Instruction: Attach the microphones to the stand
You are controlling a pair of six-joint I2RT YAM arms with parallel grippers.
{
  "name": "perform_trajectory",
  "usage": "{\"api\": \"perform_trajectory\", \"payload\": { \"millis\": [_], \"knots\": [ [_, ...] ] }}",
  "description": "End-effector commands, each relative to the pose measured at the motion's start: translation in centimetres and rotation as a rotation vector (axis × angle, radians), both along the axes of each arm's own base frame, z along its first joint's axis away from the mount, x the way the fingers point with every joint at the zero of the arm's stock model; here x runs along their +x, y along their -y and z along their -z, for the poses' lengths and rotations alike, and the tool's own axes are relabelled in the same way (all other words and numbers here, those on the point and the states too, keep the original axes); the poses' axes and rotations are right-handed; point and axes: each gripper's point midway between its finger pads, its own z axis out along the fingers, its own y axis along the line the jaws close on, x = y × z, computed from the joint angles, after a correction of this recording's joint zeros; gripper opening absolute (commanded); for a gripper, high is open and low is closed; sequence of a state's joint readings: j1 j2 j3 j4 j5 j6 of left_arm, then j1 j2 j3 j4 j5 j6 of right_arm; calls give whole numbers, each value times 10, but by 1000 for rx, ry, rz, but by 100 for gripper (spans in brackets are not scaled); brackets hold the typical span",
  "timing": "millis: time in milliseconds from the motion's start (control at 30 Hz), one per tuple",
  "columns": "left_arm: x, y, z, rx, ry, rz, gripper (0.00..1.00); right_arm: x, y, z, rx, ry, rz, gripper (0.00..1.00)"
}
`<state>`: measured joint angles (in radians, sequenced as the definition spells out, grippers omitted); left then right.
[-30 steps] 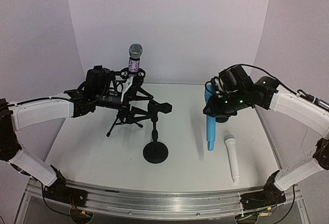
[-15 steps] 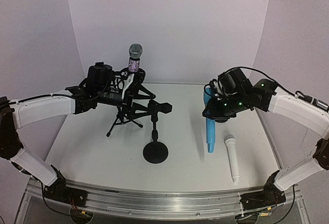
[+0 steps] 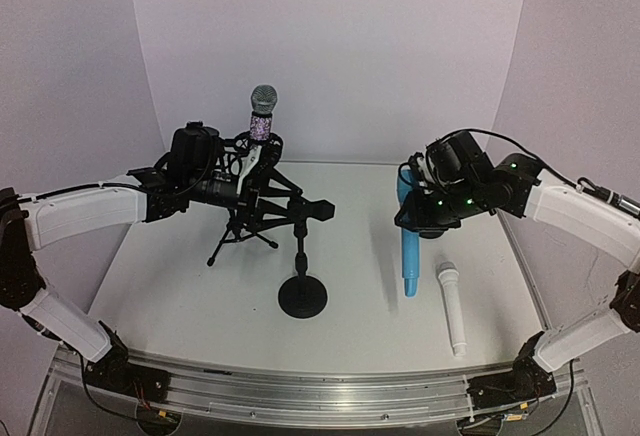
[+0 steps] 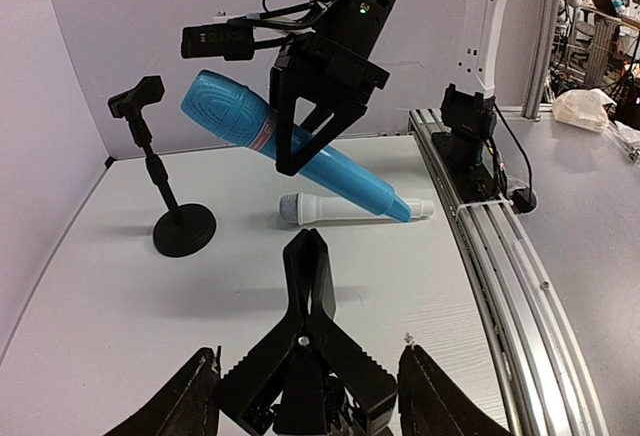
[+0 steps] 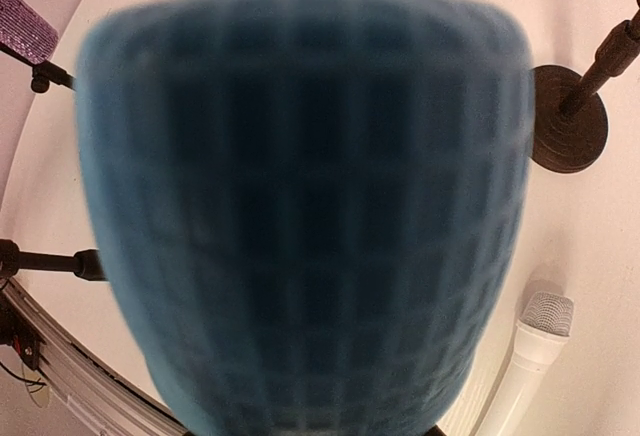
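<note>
From above, your right end effector (image 3: 410, 218) was clenched on the light blue microphone (image 3: 409, 261), which hung tail-down near the right edge of the counter (image 3: 180, 286). The white microphone (image 3: 452, 311) lay beside it, and the glittery microphone (image 3: 263, 108) stood in the tripod stand (image 3: 243, 228) toward the far left. Your left wrist view showed the left end effector (image 4: 307, 356) released, its fingers flanking a black clip (image 4: 308, 286). Your right wrist view was filled by the blue microphone's blurred head.

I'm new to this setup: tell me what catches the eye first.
First, the light blue microphone, held tilted in the right arm's jaws on the right side. Then the glittery microphone, standing upright in the tripod stand at back left, and the white microphone, lying flat at front right.
</note>
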<state>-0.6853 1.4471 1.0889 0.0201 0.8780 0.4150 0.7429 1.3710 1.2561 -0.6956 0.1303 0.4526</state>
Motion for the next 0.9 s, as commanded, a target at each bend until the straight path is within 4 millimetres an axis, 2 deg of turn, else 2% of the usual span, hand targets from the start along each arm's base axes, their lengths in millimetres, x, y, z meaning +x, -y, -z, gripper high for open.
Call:
{"api": "perform_trajectory", "payload": {
  "millis": [0,200,400,667,767,867],
  "knots": [
    [4,1,-8,-7,24,-1,57,0,-4,-22,56,61,-13,0],
    [6,1,-5,-1,25,-8,57,0,-4,-27,62,75,-16,0],
    [7,2,-4,2,25,-10,52,0,-4,-29,67,81,-19,0],
    [8,3,-6,-2,18,-6,27,1,-10,-41,97,96,-39,0],
    [6,3,-8,-8,25,8,19,2,-17,-53,133,119,-59,0],
    [6,1,-9,-10,27,8,6,3,-28,-77,190,179,-98,0]
  ]
}}
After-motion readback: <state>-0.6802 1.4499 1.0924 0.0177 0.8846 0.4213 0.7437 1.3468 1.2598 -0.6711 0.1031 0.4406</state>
